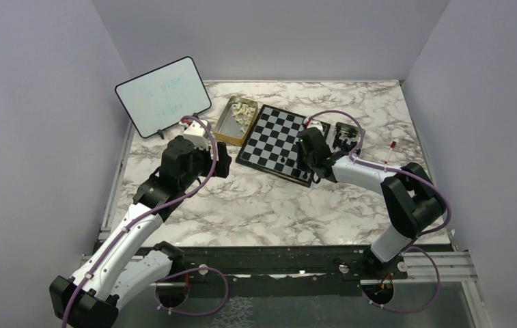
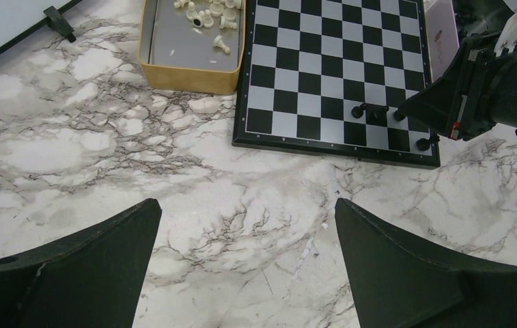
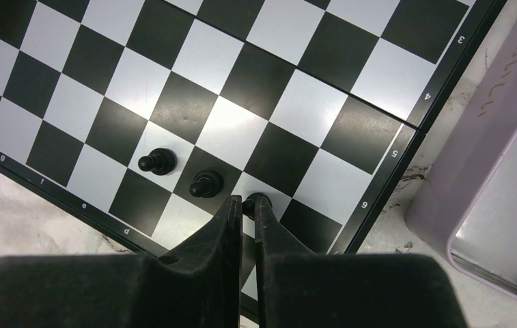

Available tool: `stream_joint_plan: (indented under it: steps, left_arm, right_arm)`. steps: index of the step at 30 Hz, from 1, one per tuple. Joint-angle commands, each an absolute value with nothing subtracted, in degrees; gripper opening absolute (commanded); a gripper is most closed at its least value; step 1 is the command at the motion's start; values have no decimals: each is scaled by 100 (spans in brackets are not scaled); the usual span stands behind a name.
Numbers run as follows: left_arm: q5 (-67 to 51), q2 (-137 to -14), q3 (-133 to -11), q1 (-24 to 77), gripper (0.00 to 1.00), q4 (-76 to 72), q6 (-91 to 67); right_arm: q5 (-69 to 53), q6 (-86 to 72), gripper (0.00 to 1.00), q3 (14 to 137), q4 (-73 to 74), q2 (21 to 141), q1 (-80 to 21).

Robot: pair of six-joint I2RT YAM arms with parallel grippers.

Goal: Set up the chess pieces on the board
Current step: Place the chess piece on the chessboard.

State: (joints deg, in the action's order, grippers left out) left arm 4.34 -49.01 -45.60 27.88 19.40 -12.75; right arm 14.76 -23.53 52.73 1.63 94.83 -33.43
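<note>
gently: the right gripper (image 3: 245, 205) narrowly pinches a black pawn (image 3: 254, 200) on the board (image 3: 173, 68), by its lettered edge, beside two placed pawns (image 3: 204, 183); centre it on its square before releasing. left gripper (image 2: 246, 205) gapes wide over the table (image 2: 71, 150).

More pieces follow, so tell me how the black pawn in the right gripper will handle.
Probably very light: the black pawn is smaller than a board square. Its rounded head may slip in the right gripper. Neighbouring pawns stand upright, yet a nudge could tip them.
</note>
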Motion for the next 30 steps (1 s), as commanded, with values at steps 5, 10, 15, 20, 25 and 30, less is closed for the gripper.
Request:
stream_joint_plan:
  steps: [5,10,15,20,25,30]
  left_arm:
    - [422,-4786,-4522,2804,99,1841,-1248]
    - [422,-4785,-4519,2804,99,1846,-1255]
    - [414,-4764,-4522,2801,99,1845,-1257]
    - [409,-4758,-4523,2804,99,1841,-1258]
    - [404,-4765,-4519,2804,99,1846,-1268]
    - [413,-4768,-4515,2804,99,1845,-1259]
  right_arm:
    - [1459,-2483,13,5162,202,9336,-3384]
    - [1421,-2518,13,5140,219,9300,-3384]
    - [1380,-2573,13,5073,221,9265,-3393]
    - [1360,-2591,13,5044,204,9265,-3393]
    - [1351,-2583,18,5112,223,9290,-3393]
    - [1366,-2575,21,5194,288,9315,-3393]
